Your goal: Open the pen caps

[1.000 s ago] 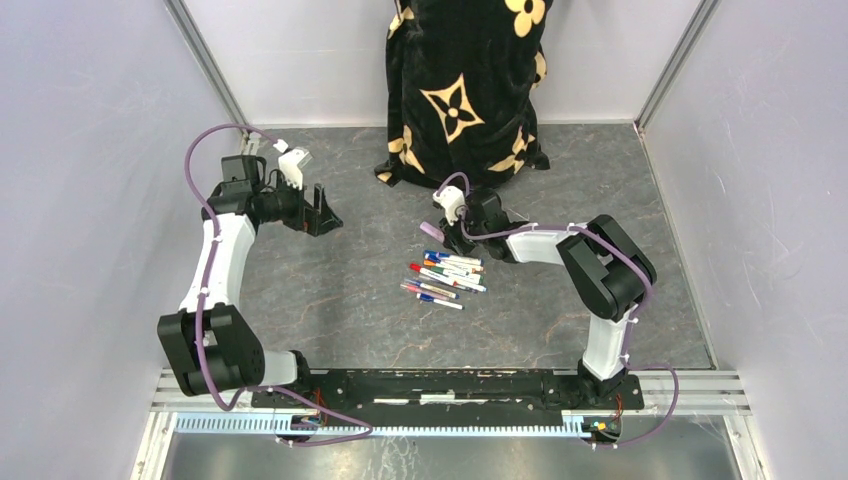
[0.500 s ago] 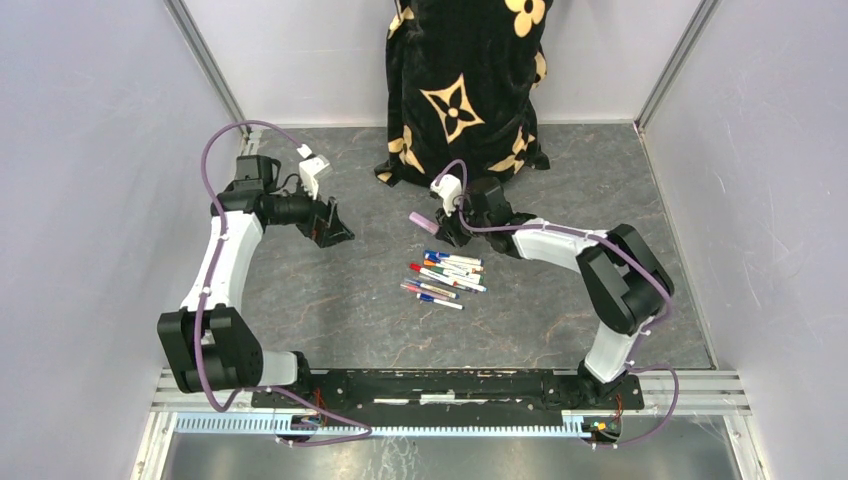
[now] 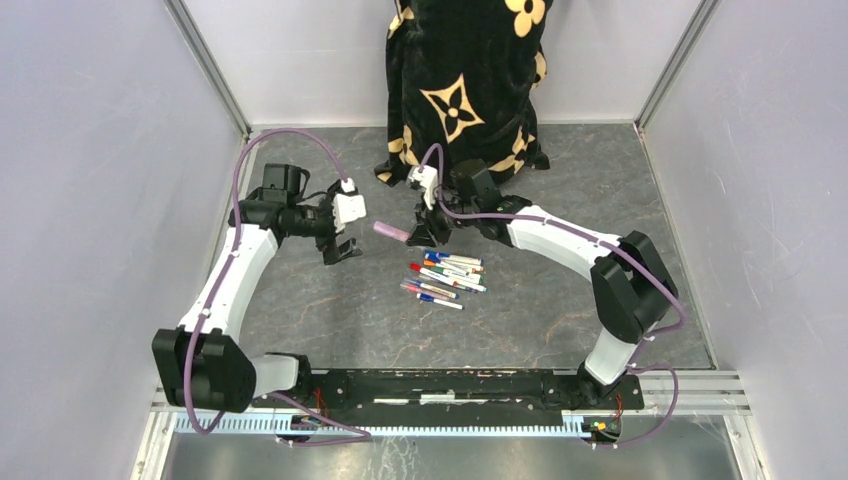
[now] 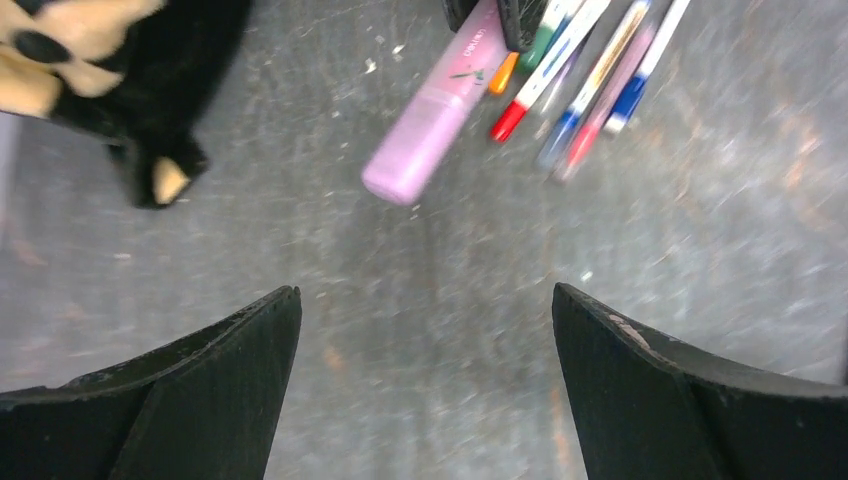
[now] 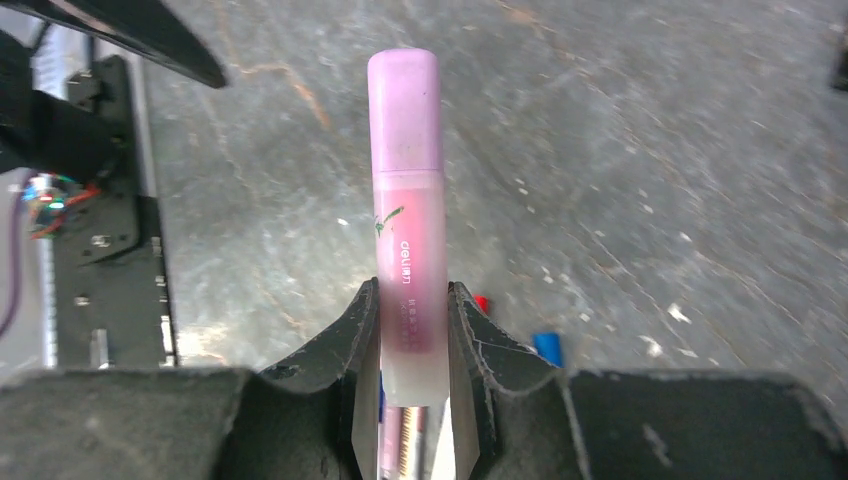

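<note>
My right gripper (image 3: 420,233) is shut on the barrel of a pink pen (image 3: 389,232) and holds it level above the floor, its pink cap (image 5: 404,108) pointing left toward my left gripper. The pen and the right gripper (image 5: 408,335) show in the right wrist view. My left gripper (image 3: 345,250) is open and empty, a short way left of the pen's capped end; in its wrist view the pink pen (image 4: 435,103) lies ahead of the wide-open gripper (image 4: 425,350). Several thin white pens (image 3: 445,277) with coloured caps lie in a pile below the right gripper (image 4: 590,70).
A black cloth with tan flower prints (image 3: 465,85) hangs at the back centre, just behind the right gripper. Grey walls stand left and right. The arm bases and a black rail (image 3: 440,385) lie at the near edge.
My right gripper has carried the pink pen up and left, away from the pile. My left arm has swung right toward the pen's capped end.
</note>
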{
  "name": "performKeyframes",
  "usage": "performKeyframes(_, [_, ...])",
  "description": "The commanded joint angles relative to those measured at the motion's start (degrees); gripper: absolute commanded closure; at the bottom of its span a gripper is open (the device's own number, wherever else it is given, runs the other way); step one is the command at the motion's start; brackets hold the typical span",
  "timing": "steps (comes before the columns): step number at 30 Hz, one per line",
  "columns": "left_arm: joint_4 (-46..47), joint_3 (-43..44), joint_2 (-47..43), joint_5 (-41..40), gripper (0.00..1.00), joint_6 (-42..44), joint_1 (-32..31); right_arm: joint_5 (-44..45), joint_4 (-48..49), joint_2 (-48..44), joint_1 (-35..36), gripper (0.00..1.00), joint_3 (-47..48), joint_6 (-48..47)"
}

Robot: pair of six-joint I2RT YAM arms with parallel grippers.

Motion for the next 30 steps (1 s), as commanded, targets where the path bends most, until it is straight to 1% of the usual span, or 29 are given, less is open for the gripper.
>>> performKeyframes(1, [-2.87,-0.74,-4.62,-6.73,0.00,22.20,-1.07,-7.25,-7.38,3.66,2.49,1.00,8.09,3.00])
performKeyframes(4, [-2.93,-1.39,-6.94,-6.89,0.00,27.83,-2.19,-9.55,-7.36,5.33,3.66,1.00,10.32,6.93])
performKeyframes(7, [-2.54,-4.05,-9.96,-6.93,0.02,34.02,-4.01,-12.61,-5.50,5.86,4.50,1.00,11.06,10.10])
performKeyframes(10, [-2.61,-6.69,-12.55,-7.76,0.04,37.04,-5.68,-14.78,-3.35,5.58,4.77,1.00,10.76,12.81])
performKeyframes(13, [-3.79,-8.83,-14.44,-8.60,0.09,39.96,-7.28,-16.17,0.08,4.69,4.76,1.00,9.63,15.47])
performKeyframes(17, [-1.95,-11.44,-16.83,-8.67,0.18,42.29,-8.55,-17.39,0.47,4.73,4.75,1.00,9.41,16.39])
performKeyframes(19, [0.21,-12.76,-17.92,-8.72,0.27,43.83,-8.75,-18.01,0.58,4.84,4.73,1.00,9.22,16.73])
performKeyframes(22, [3.10,-14.87,-19.22,-8.51,0.43,46.40,-8.80,-19.49,1.73,4.72,4.71,1.00,8.63,17.84])
performKeyframes(24, [3.59,-16.08,-19.52,-8.65,0.58,48.72,-8.85,-20.14,2.81,4.47,4.71,1.00,8.18,18.80])
performKeyframes(26, [5.02,-16.80,-19.80,-8.17,0.74,49.02,-8.85,-20.40,2.81,4.52,4.74,1.00,8.13,18.95])
performKeyframes(28, [5.96,-16.89,-19.90,-7.35,0.83,48.94,-8.98,-20.83,2.82,4.80,4.86,1.00,8.13,19.42])
performKeyframes(29, [5.88,-16.80,-19.94,-7.15,0.86,48.84,-9.06,-20.79,2.81,5.03,4.97,0.97,8.17,19.52])
performKeyframes(30, [5.99,-16.75,-19.95,-6.99,0.89,48.61,-9.19,-20.53,2.81,5.26,5.02,0.88,8.28,19.64])
